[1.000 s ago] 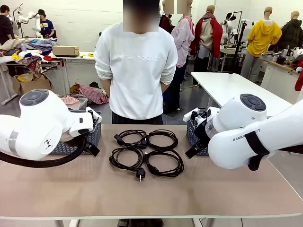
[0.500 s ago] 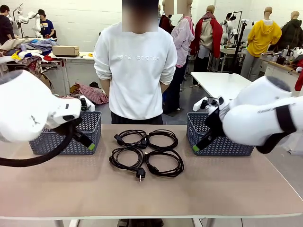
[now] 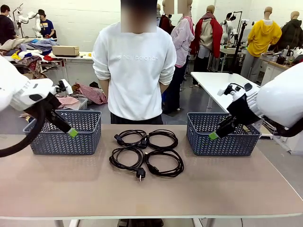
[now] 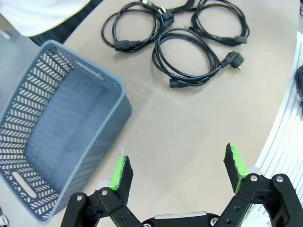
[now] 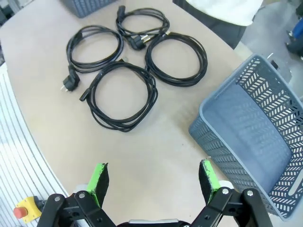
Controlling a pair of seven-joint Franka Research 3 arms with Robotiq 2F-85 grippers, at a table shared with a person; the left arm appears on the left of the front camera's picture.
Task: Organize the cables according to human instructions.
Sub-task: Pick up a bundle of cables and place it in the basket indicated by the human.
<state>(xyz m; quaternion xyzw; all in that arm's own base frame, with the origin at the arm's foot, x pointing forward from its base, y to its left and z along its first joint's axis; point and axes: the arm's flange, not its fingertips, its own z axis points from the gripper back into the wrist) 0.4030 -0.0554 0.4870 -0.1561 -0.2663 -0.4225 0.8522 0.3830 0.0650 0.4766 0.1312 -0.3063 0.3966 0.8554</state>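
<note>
Several cables [image 3: 143, 141], thin black cords wound into round coils, lie together at the table's middle, one plug [image 3: 140, 174] pointing toward me. My left gripper [image 3: 71, 132] hangs open above the left basket's front. Its wrist view shows the gripper [image 4: 177, 168] with nothing between the green pads [image 4: 120, 172], over bare table beside that basket, the cables [image 4: 235, 59] farther off. My right gripper [image 3: 214, 136] hovers open at the right basket's near left corner. Its own view shows the gripper [image 5: 154, 182] empty above the tabletop, short of the cables [image 5: 69, 84].
A grey-blue slotted basket [image 3: 61, 142] stands at the table's left and another [image 3: 222, 144] at its right. Both look empty inside, as the left basket [image 4: 90, 73] and the right basket [image 5: 227, 142] show in the wrist views. A person in a white sweatshirt [image 3: 135, 66] stands at the far edge, hands behind the back.
Both arms have swung up and outward away from the table's middle, uncovering the two baskets. The cables have not moved, and both grippers stay open.
</note>
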